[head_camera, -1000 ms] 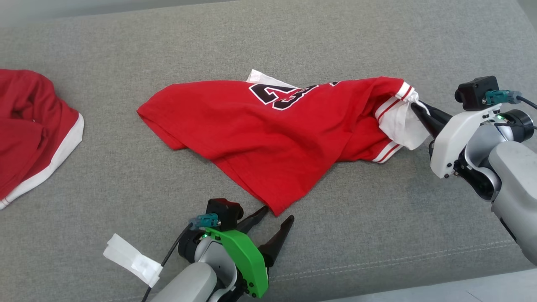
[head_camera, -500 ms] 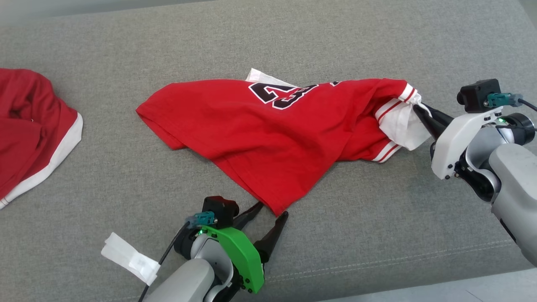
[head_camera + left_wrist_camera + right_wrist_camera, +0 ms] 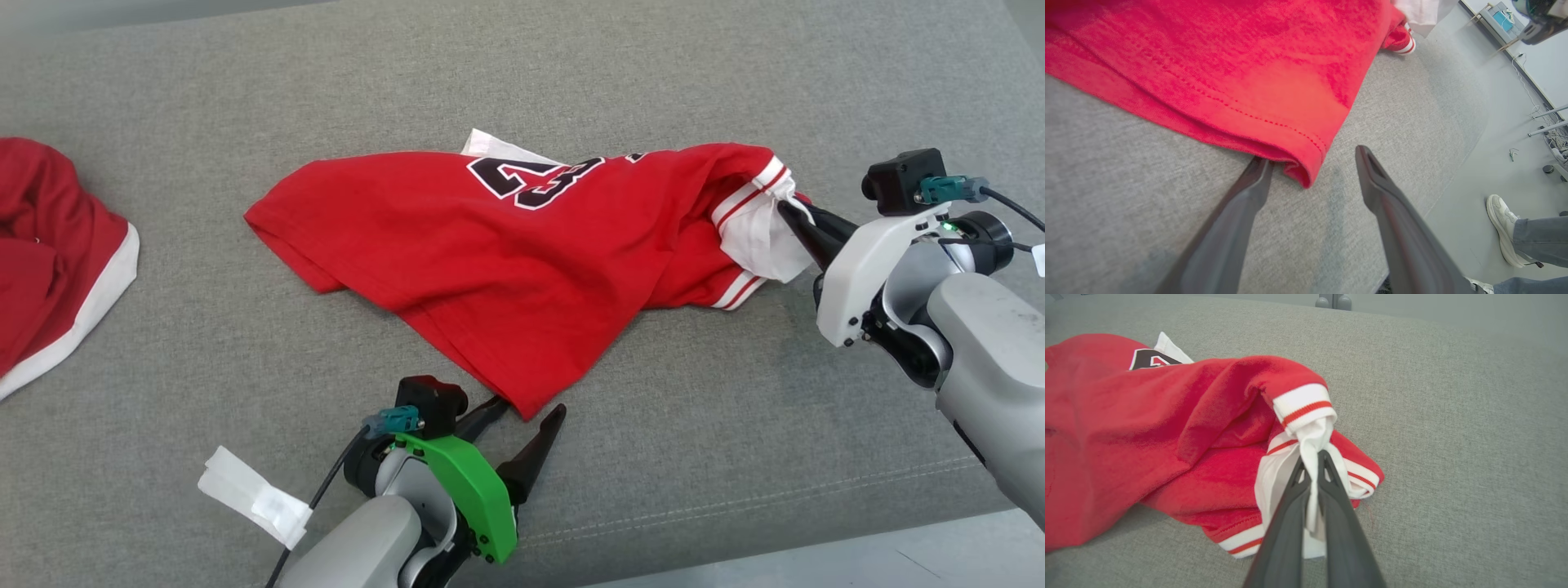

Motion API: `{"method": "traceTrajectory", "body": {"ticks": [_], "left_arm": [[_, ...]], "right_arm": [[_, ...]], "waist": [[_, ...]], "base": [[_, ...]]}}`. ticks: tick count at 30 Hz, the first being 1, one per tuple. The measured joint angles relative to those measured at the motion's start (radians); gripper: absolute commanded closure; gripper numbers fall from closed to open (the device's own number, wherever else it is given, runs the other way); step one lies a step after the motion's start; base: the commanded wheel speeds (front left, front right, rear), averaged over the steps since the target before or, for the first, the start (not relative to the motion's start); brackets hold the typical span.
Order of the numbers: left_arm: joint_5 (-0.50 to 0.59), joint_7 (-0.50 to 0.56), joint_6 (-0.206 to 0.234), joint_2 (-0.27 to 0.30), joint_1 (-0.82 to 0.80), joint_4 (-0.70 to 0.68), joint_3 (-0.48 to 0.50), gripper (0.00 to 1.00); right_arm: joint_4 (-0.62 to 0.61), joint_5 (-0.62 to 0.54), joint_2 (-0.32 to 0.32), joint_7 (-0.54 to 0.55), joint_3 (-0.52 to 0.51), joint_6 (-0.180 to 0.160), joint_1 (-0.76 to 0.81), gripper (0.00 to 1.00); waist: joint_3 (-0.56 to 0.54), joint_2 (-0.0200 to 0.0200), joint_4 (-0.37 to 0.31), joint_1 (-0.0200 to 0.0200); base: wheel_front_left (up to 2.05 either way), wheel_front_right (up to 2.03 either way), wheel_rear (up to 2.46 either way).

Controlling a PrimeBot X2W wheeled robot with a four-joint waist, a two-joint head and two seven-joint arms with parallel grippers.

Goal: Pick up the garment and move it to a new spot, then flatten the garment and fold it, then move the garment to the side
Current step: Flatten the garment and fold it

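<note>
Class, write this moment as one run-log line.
left end effector: open, at jersey hem corner | right end effector: shut on jersey | jersey: crumpled on grey cushion

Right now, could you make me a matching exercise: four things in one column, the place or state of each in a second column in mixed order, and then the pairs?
1. left gripper
2. right gripper
3. jersey
4. other garment

A. shut on white cloth
B. at the far left of the head view
C. open, at a red hem corner
D. lying in the middle, number showing

Pairs: 1-C, 2-A, 3-D, 4-B
</note>
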Motion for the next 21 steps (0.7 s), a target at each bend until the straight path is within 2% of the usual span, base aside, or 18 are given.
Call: {"method": "traceTrajectory", "body": {"ticks": [3, 4, 5, 6, 7, 8, 9, 15, 21], "left_arm": [[-0.019, -0.004, -0.001, 0.000, -0.011, 0.007, -0.013, 0.00], [-0.029, -0.005, -0.001, 0.000, -0.015, 0.008, -0.018, 0.04], [-0.035, -0.008, -0.001, 0.000, -0.020, 0.007, -0.023, 0.26], [-0.043, -0.013, -0.001, 0.000, -0.022, 0.006, -0.025, 0.56], [-0.054, -0.013, -0.001, 0.000, -0.023, 0.006, -0.026, 0.76], [-0.062, -0.013, -0.001, 0.000, -0.025, 0.006, -0.027, 0.93], [-0.071, -0.014, -0.001, 0.000, -0.026, 0.006, -0.027, 1.00], [-0.150, -0.032, -0.005, 0.000, -0.030, -0.003, 0.002, 1.00], [-0.238, -0.011, -0.010, -0.001, -0.051, -0.068, 0.041, 1.00]], "right_arm": [[0.000, 0.011, 0.000, -0.001, 0.005, 0.000, -0.004, 1.00], [0.001, 0.016, 0.000, -0.003, 0.006, 0.000, -0.005, 1.00], [0.002, 0.020, -0.001, -0.009, 0.006, 0.001, -0.006, 1.00], [0.002, 0.023, -0.003, -0.010, 0.006, 0.001, -0.007, 1.00], [0.003, 0.025, -0.005, -0.011, 0.007, 0.001, -0.007, 1.00], [0.003, 0.025, -0.005, -0.014, 0.007, 0.001, -0.007, 1.00], [0.004, 0.027, -0.005, -0.015, 0.009, 0.001, -0.008, 1.00], [0.003, 0.044, -0.013, -0.026, 0.021, 0.001, -0.009, 1.00], [-0.041, 0.084, -0.047, -0.032, 0.047, 0.001, -0.008, 1.00]], "waist": [[0.006, 0.0000, -0.010, 0.0000], [0.008, 0.0000, -0.014, 0.0000], [0.010, 0.0000, -0.016, 0.0000], [0.011, 0.0000, -0.018, 0.0000], [0.012, 0.0000, -0.019, 0.0000], [0.013, 0.0000, -0.021, 0.0000], [0.013, 0.0000, -0.022, 0.0000], [0.009, -0.0001, -0.022, 0.0000], [0.006, 0.0000, -0.001, 0.0000]], "base": [[0.00, 0.00, 0.00], [0.00, 0.00, 0.00], [0.00, 0.00, 0.00], [0.00, 0.00, 0.00], [0.00, 0.00, 0.00], [0.00, 0.00, 0.00], [0.00, 0.00, 0.00], [0.00, 0.00, 0.00], [0.00, 0.00, 0.00]]}}
